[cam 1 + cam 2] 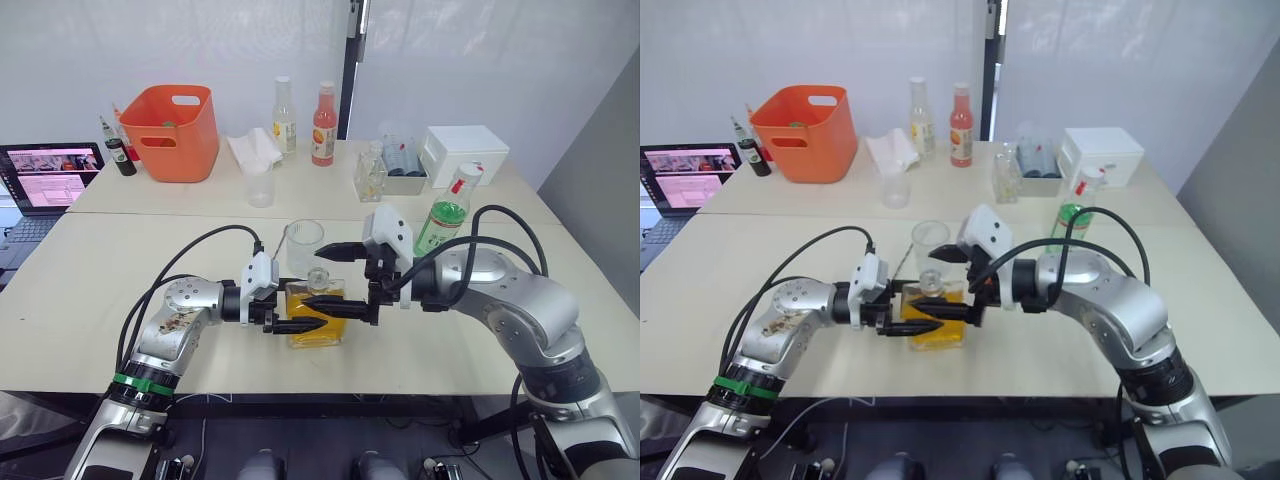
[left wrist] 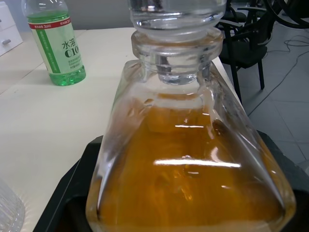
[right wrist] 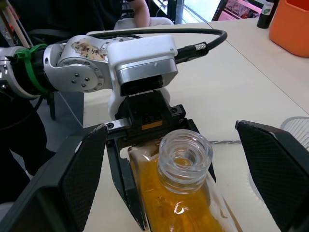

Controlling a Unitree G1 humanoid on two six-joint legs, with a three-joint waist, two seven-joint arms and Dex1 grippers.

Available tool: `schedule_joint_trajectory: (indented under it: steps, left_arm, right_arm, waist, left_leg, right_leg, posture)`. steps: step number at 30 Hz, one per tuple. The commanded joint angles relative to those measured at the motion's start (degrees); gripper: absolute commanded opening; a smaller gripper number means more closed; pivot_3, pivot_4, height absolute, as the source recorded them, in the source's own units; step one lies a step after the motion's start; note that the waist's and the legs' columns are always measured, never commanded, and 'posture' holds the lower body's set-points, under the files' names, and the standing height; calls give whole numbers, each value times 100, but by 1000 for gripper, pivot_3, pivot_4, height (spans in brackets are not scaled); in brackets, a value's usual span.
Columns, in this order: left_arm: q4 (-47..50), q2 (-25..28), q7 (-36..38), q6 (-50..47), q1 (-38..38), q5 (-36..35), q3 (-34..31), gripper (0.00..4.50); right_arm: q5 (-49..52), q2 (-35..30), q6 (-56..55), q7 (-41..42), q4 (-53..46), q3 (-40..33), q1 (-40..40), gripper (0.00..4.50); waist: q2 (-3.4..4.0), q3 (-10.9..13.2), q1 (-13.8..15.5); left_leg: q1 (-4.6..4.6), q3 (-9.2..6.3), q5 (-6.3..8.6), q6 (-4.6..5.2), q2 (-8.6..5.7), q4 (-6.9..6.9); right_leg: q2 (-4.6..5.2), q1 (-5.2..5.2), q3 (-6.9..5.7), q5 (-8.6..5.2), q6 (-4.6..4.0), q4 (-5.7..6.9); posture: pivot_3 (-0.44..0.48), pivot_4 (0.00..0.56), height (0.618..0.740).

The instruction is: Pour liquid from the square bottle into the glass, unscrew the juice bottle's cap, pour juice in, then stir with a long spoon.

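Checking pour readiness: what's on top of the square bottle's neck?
A clear stopper sits in the square bottle neck, not yet removed. The right gripper fingers stand open on either side of it; the left gripper clamps the body.

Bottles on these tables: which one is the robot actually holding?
The squat square bottle of orange-yellow liquid, clamped by the left gripper. The green juice bottle and the slim bottles at the back stand untouched.

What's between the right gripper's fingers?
The square bottle's stopper, untouched, seen in the right wrist view. The left gripper clamps the bottle body; the right gripper is open.
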State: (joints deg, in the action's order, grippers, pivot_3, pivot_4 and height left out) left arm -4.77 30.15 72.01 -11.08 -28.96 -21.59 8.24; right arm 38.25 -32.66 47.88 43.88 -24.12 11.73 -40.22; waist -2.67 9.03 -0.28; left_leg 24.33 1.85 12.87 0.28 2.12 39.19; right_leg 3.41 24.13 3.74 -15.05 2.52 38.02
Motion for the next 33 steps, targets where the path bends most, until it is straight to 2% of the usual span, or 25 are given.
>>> schedule_joint_trajectory:
  steps: [1,7,9,18,33]
  left_arm:
    - [16,-15,-23,52,24,93,49,2822]
    - [56,7,-32,26,22,81,36,2822]
    - [55,17,-31,31,24,92,39,2822]
    - [60,30,-43,20,26,101,34,2822]
    - [58,-6,-44,10,32,89,66,2822]
  right_arm:
    - [-65,50,-55,68,-2,-77,-141,3658]
    - [-224,117,-122,152,108,-76,-143,1598]
    - [-252,149,-131,159,119,-93,-138,1036]
    - [-274,212,-157,179,104,-253,-181,1025]
    - [218,261,206,-104,-79,-990,-749,1025]
  waist:
    - [0,0,0]
    - [0,0,0]
    - [0,0,-2]
    - [0,0,-8]
    - [5,4,-33]
  left_leg:
    - [0,0,0,0,0,0]
    - [0,0,0,0,0,0]
    - [0,0,0,0,0,0]
    - [-1,0,0,0,1,0]
    - [29,-5,0,0,0,0]
  right_leg:
    - [0,0,0,0,0,0]
    - [0,0,0,0,0,0]
    - [0,0,0,0,0,0]
    - [0,0,0,0,0,0]
    - [0,25,-3,0,0,-2]
  posture:
    - [0,150,715]
    - [0,150,715]
    - [0,150,715]
    - [0,150,715]
    - [0,150,715]
